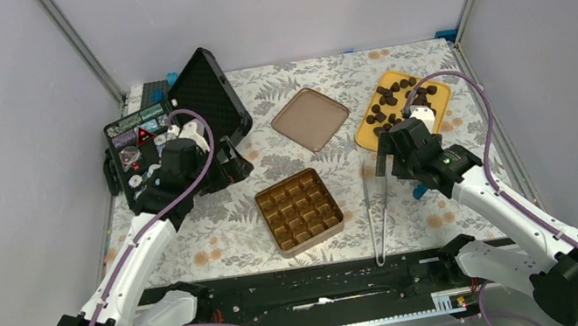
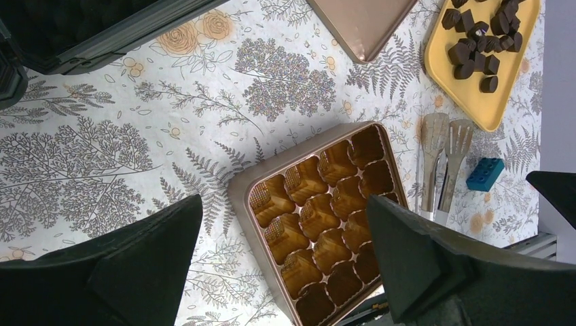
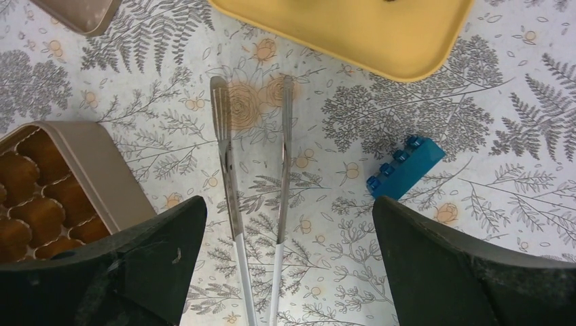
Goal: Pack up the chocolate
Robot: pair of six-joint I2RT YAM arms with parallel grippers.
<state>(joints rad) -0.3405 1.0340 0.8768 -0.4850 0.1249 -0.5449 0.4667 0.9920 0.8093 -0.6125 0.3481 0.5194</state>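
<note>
Chocolate [image 1: 393, 99] sits loose on the yellow tray [image 3: 353, 27], far right of the tabletop. Probably light, stiff, easily marred: pinch each piece across its sides, likely with the tongs [image 3: 229, 170] beside the tin [image 1: 300, 210]. Left gripper [image 2: 284, 204] and right gripper [image 3: 290, 204] are spread and empty.

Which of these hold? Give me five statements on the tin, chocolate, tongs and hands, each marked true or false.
1. Every compartment of the tin is empty. True.
2. The chocolate lies on the lid. False: it lies on the yellow tray; the lid is bare.
3. The right hand is shut on the tongs. False: it hovers open above them.
4. A blue brick lies beside the tongs, apart from them. True.
5. The left hand holds a chocolate. False: it is open and empty.
</note>
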